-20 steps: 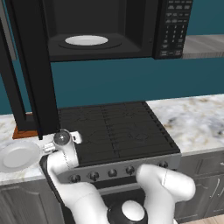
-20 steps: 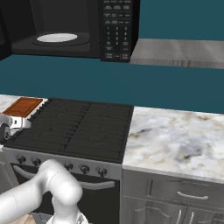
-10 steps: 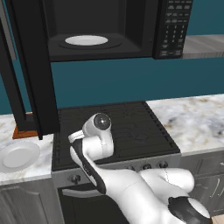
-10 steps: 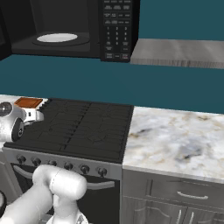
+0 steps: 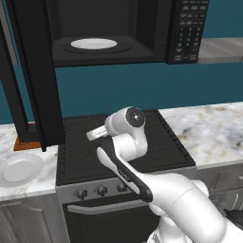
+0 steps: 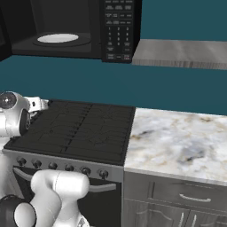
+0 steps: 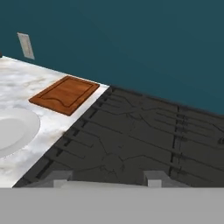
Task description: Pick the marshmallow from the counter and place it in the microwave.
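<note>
Standing over the black stove [image 5: 126, 142], the white arm [image 5: 142, 180] bends up from the lower right of the left base view, its wrist joint raised above the front burners. Gripper [image 5: 95, 134]: juts leftward from that wrist above the stove's left half; from the left base view I cannot tell how far its fingers are parted, but the hand view shows them standing apart at its bottom edge, with a pale object between them. Marshmallow: a pale object between the gripper's fingers. Counter [image 5: 209, 128]: white-and-grey marbled stone, one stretch right of the stove, another left of it. Round white plate [image 5: 19, 168]: lying on the left stretch near the front edge. Brown cutting board [image 7: 65, 94]: flat on the same stretch, behind the plate and just beside the stove's back left corner. Microwave [image 5: 114, 33]: mounted above the stove, door [image 5: 33, 71] swung wide to the left, white plate lying inside on the dark turntable, button panel [image 5: 188, 28] at right. Grey shelf [image 6: 181, 53]: right of the microwave.
</note>
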